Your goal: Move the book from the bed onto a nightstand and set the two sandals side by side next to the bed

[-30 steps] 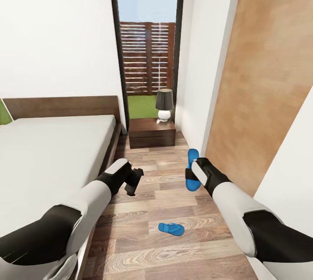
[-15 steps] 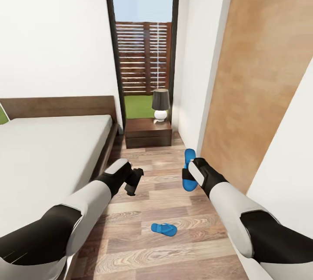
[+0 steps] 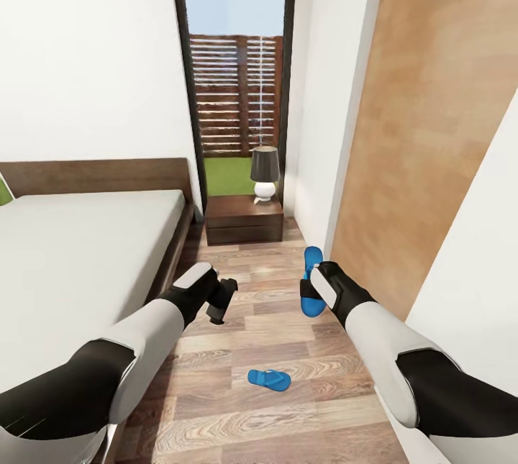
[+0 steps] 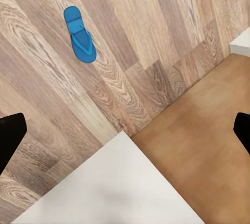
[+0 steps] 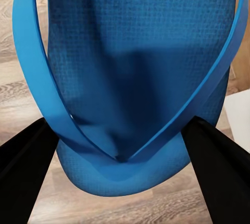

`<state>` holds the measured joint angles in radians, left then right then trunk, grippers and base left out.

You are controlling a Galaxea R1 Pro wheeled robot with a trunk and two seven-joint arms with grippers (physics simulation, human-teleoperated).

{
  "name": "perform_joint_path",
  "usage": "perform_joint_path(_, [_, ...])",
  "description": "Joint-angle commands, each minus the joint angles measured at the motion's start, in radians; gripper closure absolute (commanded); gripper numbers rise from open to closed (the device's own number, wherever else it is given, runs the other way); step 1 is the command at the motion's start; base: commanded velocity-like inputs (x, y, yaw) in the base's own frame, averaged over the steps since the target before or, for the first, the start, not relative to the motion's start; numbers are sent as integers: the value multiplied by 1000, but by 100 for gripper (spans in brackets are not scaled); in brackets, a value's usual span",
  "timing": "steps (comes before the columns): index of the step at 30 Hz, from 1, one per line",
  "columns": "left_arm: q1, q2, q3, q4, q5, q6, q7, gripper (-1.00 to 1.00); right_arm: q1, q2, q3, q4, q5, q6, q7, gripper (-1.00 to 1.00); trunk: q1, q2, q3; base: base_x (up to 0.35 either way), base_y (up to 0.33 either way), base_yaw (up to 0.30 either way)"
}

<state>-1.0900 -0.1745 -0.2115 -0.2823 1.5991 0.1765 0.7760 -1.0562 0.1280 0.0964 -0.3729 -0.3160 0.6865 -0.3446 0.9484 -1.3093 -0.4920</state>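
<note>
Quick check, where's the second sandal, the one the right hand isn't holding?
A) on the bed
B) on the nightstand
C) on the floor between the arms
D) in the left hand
C: the loose sandal lies flat on the wood floor between the arms, while the right hand grips the other sandal and the left hand is open.

Over the last second only the camera has swung a little to the right, so the nightstand [image 3: 244,219], the lamp [image 3: 264,173] and the loose sandal [image 3: 269,379] on the floor all sit further left in the head view.
</note>
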Motion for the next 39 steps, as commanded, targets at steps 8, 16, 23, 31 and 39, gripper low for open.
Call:
perform_joint_path(8, [0,0,-3,-5,-5,11,5,-100,-1,-1,8,-1,-11,4,-8,100,0,-1,-13,0,0,0])
perform_joint_path(16, [-1,0,-3,-27,-5,14,7,-100,0,-1,8,-1,-11,4,-8,100,0,-1,-26,0,0,0])
perform_joint_path(23, [-1,0,-3,-69,-4,16,15,-100,-1,-1,8,-1,-11,4,-9,100,15,-29,-50,0,0,0])
perform_joint_path(31, [-1,0,-2,-187,57,39,151,-100,-1,-1,8,-1,-12,5,-10,100,46,-85,-88,0,0,0])
perform_joint_path(39, [-1,0,-6,-137,144,40,156,-100,0,-1,8,-1,-12,7,-10,100,77,-141,-126,0,0,0])
